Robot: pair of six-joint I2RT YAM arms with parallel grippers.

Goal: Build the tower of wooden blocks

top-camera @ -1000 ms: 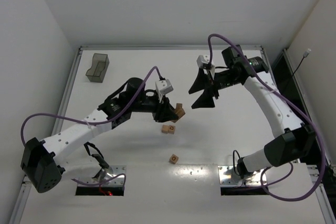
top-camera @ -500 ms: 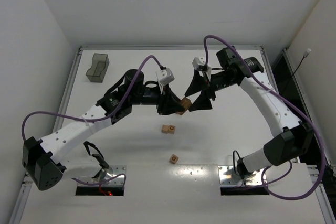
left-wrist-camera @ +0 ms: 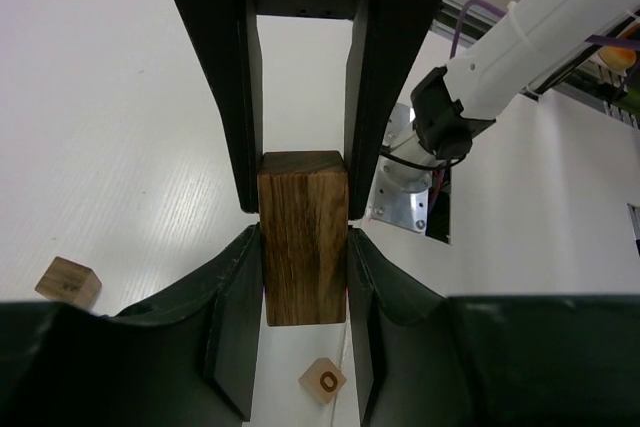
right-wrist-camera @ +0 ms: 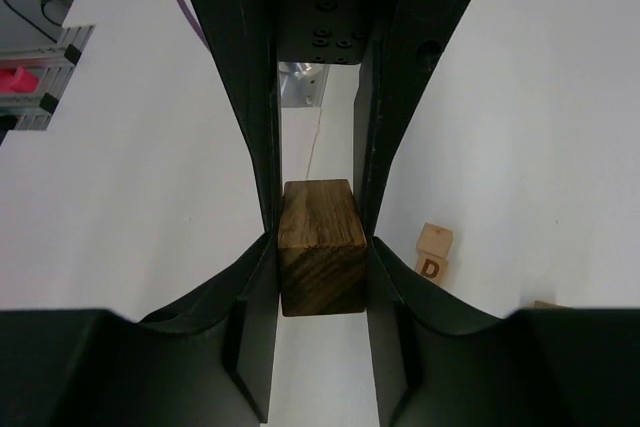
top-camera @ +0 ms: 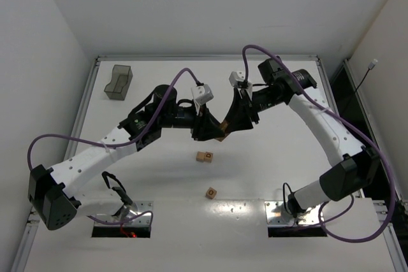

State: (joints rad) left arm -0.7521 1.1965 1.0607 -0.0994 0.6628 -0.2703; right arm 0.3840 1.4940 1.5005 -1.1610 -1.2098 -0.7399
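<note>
A dark-grained wood block (top-camera: 221,129) hangs in the air over the table's middle, gripped from both sides. My left gripper (top-camera: 213,131) is shut on its near end (left-wrist-camera: 303,247). Coming from the right, my right gripper (top-camera: 229,125) is shut on the same block (right-wrist-camera: 320,247). In each wrist view the other arm's black fingers clamp the block's far end. On the table below lie a short light brick marked D (top-camera: 204,157) (right-wrist-camera: 432,255) and a small cube with a ring mark (top-camera: 211,192) (left-wrist-camera: 322,380). The tower is out of view.
A translucent dark-grey bin (top-camera: 118,81) stands at the back left. Another light cube (left-wrist-camera: 67,281) lies at the lower left of the left wrist view. Two metal base plates (top-camera: 284,212) sit at the near edge.
My left gripper carried the wood block up and to the right. My right gripper came in from the right with its jaws apart and shut on the block's other end.
</note>
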